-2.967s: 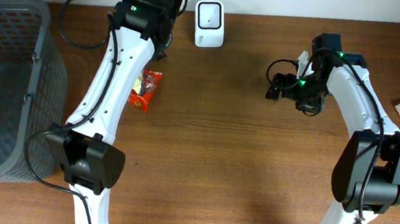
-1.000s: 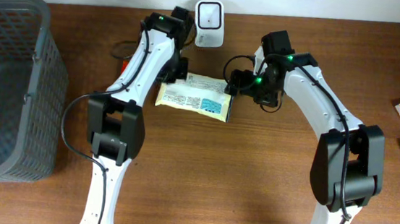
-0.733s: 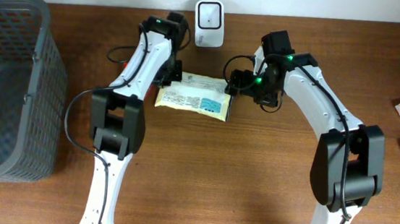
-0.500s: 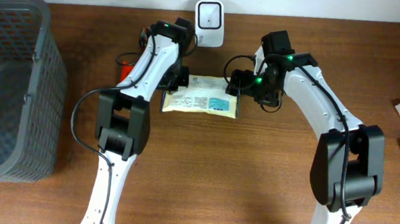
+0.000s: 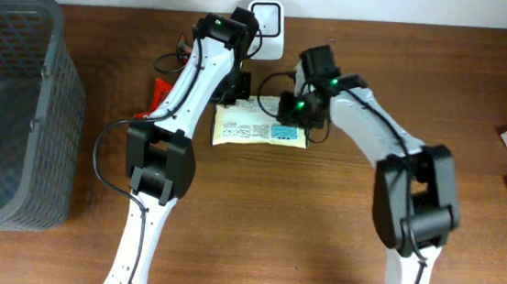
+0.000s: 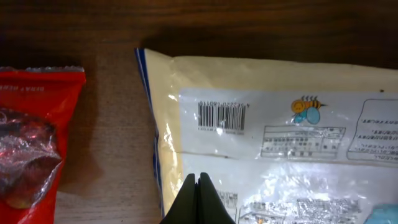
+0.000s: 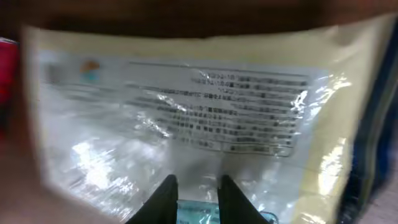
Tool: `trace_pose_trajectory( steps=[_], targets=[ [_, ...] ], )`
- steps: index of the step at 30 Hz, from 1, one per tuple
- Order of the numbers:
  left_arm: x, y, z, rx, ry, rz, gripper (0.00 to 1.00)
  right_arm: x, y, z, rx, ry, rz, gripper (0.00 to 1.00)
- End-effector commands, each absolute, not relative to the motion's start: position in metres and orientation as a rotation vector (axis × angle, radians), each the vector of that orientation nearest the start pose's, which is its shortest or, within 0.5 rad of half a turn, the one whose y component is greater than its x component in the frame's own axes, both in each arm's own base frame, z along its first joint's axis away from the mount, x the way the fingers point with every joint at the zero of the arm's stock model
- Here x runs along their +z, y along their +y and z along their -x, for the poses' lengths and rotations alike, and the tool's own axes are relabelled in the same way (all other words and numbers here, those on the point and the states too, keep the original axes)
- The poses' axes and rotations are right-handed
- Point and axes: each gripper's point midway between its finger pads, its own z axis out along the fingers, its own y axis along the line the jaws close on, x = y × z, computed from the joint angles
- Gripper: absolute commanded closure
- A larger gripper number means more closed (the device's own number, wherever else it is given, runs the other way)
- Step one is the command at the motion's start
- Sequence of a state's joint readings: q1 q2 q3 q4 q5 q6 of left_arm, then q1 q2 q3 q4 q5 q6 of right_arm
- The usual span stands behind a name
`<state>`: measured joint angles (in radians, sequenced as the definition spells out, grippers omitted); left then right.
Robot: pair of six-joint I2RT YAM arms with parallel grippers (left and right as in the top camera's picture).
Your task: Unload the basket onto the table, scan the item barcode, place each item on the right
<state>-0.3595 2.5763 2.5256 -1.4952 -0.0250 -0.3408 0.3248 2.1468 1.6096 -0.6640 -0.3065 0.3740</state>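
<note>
While the left tool (image 6: 199, 182) hovers fully closed above the pale yellow plastic packet (image 6: 267, 93), the right tool (image 7: 196, 185) stands a narrow gap apart over it, grip unclear. The black barcode (image 6: 222, 116) lies just beyond the left tool, and a red foil wrapper (image 6: 31, 143) lies to that tool's left on the brown wooden tabletop (image 6: 74, 25).

The view is blurred; a yellow packet (image 7: 348, 124) fills the frame, its white printed label (image 7: 205, 112) at centre; dark table (image 7: 186, 15) at 12 o'clock; the right gripper (image 7: 197, 186) at 6 o'clock, fingers slightly apart over the packet, grip unclear.
</note>
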Motion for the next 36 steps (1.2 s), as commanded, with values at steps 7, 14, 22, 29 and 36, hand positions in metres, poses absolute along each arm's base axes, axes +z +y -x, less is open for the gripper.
trace_pose_trajectory(
  steps=[7, 14, 22, 29, 36],
  targets=[
    [0.021, -0.139, -0.463, 0.313, 3.151, -0.024, 1.00, 0.010, 0.176, -0.455, 0.457, 2.896, 0.003, 0.75],
    [0.103, -0.113, -0.480, 0.235, 3.027, 0.087, 0.78, 0.082, 0.149, -0.435, 0.395, 2.991, 0.014, 0.15],
    [0.099, -0.087, -0.486, 0.062, 3.073, 0.181, 0.01, 0.073, 0.111, -0.435, 0.254, 3.024, -0.078, 0.02],
    [0.083, -0.078, -0.485, 0.057, 3.112, 0.217, 0.01, 0.041, 0.149, -0.441, 0.440, 3.006, -0.006, 0.01],
    [0.079, -0.079, -0.484, 0.060, 3.120, 0.214, 0.01, 0.001, 0.176, -0.442, 0.479, 3.028, 0.021, 0.02]
  ],
)
